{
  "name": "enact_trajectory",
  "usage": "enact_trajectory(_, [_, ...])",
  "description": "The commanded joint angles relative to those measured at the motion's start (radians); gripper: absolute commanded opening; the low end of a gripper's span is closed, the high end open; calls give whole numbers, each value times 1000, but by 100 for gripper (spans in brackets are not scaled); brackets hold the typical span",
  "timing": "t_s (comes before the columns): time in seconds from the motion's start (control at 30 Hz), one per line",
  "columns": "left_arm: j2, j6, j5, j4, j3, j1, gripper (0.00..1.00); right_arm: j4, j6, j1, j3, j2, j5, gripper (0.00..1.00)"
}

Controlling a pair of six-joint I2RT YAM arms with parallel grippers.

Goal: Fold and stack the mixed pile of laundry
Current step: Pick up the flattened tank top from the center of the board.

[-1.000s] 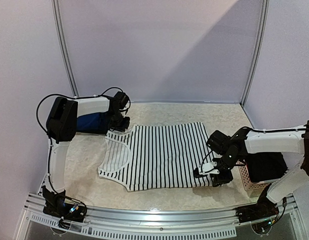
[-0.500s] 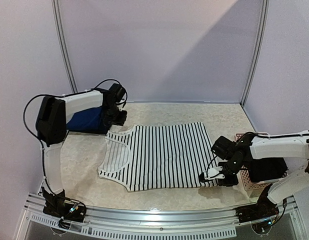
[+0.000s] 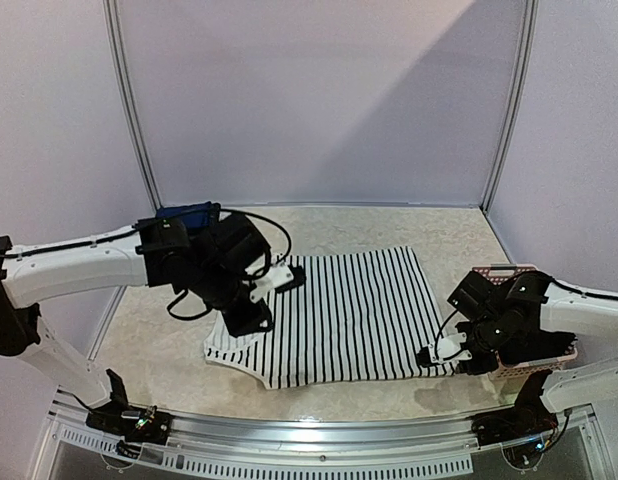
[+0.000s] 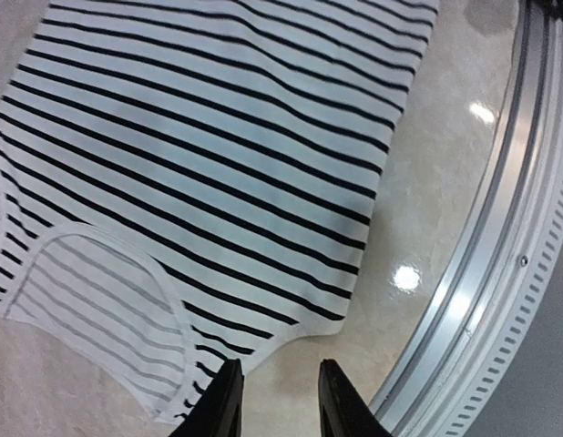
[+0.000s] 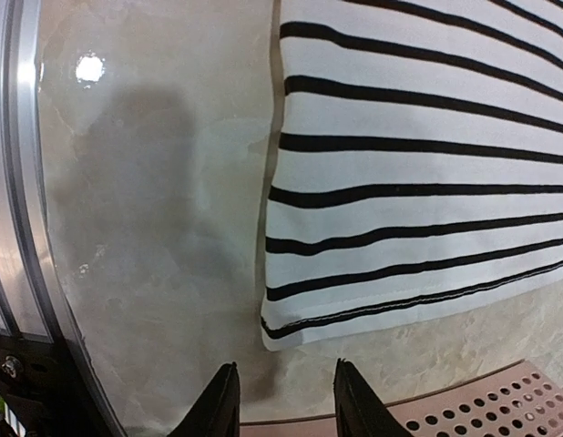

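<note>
Hovering, both sets of jaws part-open and empty: striped tank top (image 3: pixel 349 310) lies flat, long axis left-right; right gripper (image 5: pixel 283 371) just off its near hem corner, left gripper (image 4: pixel 280 375) at strap-end edge.

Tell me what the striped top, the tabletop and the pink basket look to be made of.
Striped top: soft knit fabric, probably cotton jersey, with a matte look; it lies limp and has stitched hems. Tabletop: a hard, glossy, marble-patterned beige surface, likely laminate or stone; it mirrors lamp glints. Pink basket: moulded plastic, slightly shiny, judging by its even rows of holes.
</note>
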Motion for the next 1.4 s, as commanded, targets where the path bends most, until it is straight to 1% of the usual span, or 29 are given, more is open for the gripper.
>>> enact_trajectory(0.0, [21,9,106,89,-126,-105,30,18,-33,-5,-39,-23,10,38])
enact_trajectory(0.13, [114,12,90,127,-151,-198,30,50,-44,-6,-57,-16,0,40])
enact_trajectory(0.2, [150,8,81,151,-155,-219,30,68,-47,-6,-64,-3,1,41])
enact_trajectory(0.33, [190,-1,62,192,-167,-233,30,93,-47,-7,-70,34,-8,41])
enact_trajectory(0.6, [244,-10,6,192,-199,-241,28,116,-52,-21,-77,75,-25,41])
enact_trajectory(0.73, [271,-14,-65,193,-216,-242,25,112,-58,-26,-79,76,-24,41])
enact_trajectory(0.83, [297,-14,-86,182,-208,-243,22,106,-64,-34,-80,74,-25,41])
enact_trajectory(0.87, [299,-15,-86,182,-208,-243,21,104,-67,-38,-81,74,-55,41])
enact_trajectory(1.07, [302,-25,-97,175,-206,-245,7,96,-85,-54,-85,82,-76,41])
enact_trajectory(1.2, [275,-43,-91,174,-216,-249,0,73,-103,-54,-80,82,-98,42])
enact_trajectory(1.37, [233,-50,-73,165,-220,-256,0,70,-120,-54,-77,94,-119,42])
